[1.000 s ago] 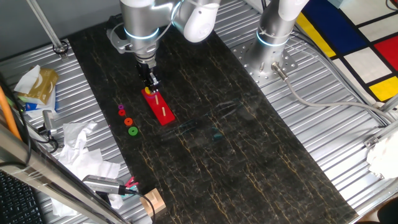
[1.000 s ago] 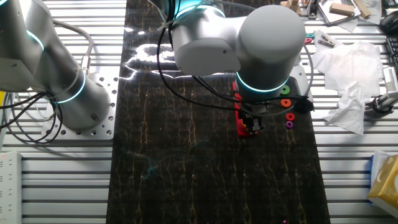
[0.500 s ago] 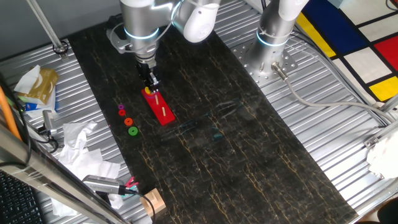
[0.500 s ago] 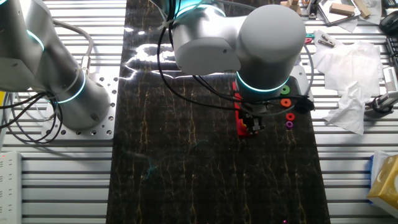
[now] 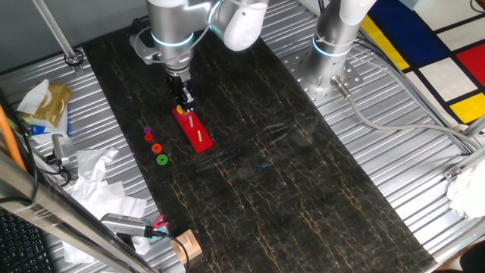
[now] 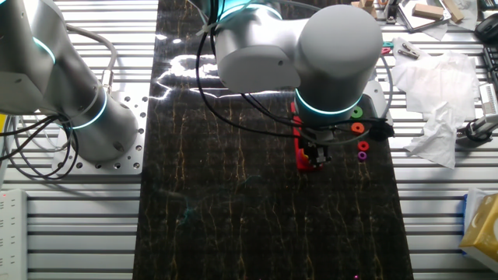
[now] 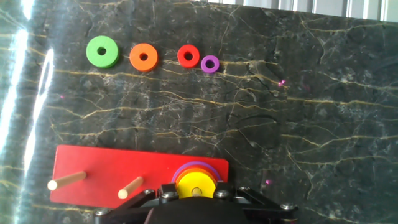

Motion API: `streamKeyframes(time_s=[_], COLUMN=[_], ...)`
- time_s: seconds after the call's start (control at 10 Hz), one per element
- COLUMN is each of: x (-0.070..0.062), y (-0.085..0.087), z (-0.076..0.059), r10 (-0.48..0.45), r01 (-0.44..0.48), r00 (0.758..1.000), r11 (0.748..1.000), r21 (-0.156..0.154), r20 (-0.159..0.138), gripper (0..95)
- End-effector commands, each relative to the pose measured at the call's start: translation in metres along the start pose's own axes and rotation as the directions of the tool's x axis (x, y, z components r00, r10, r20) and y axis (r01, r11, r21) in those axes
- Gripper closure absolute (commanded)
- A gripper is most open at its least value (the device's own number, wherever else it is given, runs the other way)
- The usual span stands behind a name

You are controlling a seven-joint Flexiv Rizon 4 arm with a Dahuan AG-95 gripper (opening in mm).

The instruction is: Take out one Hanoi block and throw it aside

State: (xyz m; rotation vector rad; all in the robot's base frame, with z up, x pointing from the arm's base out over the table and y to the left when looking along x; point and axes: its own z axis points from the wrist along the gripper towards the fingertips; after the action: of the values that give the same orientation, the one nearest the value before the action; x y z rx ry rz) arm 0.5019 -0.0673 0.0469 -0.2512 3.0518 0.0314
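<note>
Nothing has moved since the earlier frames: the arm and every ring sit where they were. Nearest in the hand view, the tool (image 7: 196, 198) hangs right over the yellow Hanoi block (image 7: 196, 182), which sits on the peg at the right end of the red base (image 7: 106, 174), stacked on what look like an orange and a purple disc whose rims peek out around it. The black tool body hides the fingertips, so I cannot tell whether they are spread or pinching the block. Two bare wooden pegs (image 7: 130, 186) stand on the base to the left. Farther out on the dark marbled counter (image 7: 323, 112) lie four loose rings in a row: green ring (image 7: 102, 51), orange ring (image 7: 143, 57), red ring (image 7: 188, 55) and small purple ring (image 7: 209, 63), all apart from one another. In one fixed view the tool (image 5: 184, 102) stands upright at the base's far end (image 5: 194, 131); crumpled paper (image 5: 95, 171) lies off the mat.
</note>
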Motion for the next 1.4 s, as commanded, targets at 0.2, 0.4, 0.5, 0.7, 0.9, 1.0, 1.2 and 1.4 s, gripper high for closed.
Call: streamKeyframes(time_s=[0.2,0.4,0.5,0.7,0.9,1.0,1.2,1.4], x=[0.003,0.005,0.006,0.007,0.008,0.008,0.006,0.004], y=[-0.003,-0.004,-0.006,-0.005,-0.004,-0.003,-0.004,-0.004], z=[-0.005,-0.009,-0.012,-0.015,-0.021,-0.024,-0.031,-0.038], r10=[-0.008,-0.011,-0.013,-0.012,-0.012,-0.011,-0.011,-0.015], r01=[0.008,0.011,0.013,0.012,0.012,0.011,0.011,0.015], r00=[1.000,1.000,1.000,1.000,1.000,1.000,1.000,1.000], r11=[1.000,1.000,1.000,1.000,1.000,1.000,1.000,1.000], r21=[-0.002,-0.002,-0.002,-0.002,-0.002,-0.004,-0.011,-0.013], r20=[-0.001,-0.001,-0.001,-0.001,0.000,0.000,0.002,0.000], gripper=[95.0,95.0,95.0,95.0,95.0,95.0,95.0,95.0])
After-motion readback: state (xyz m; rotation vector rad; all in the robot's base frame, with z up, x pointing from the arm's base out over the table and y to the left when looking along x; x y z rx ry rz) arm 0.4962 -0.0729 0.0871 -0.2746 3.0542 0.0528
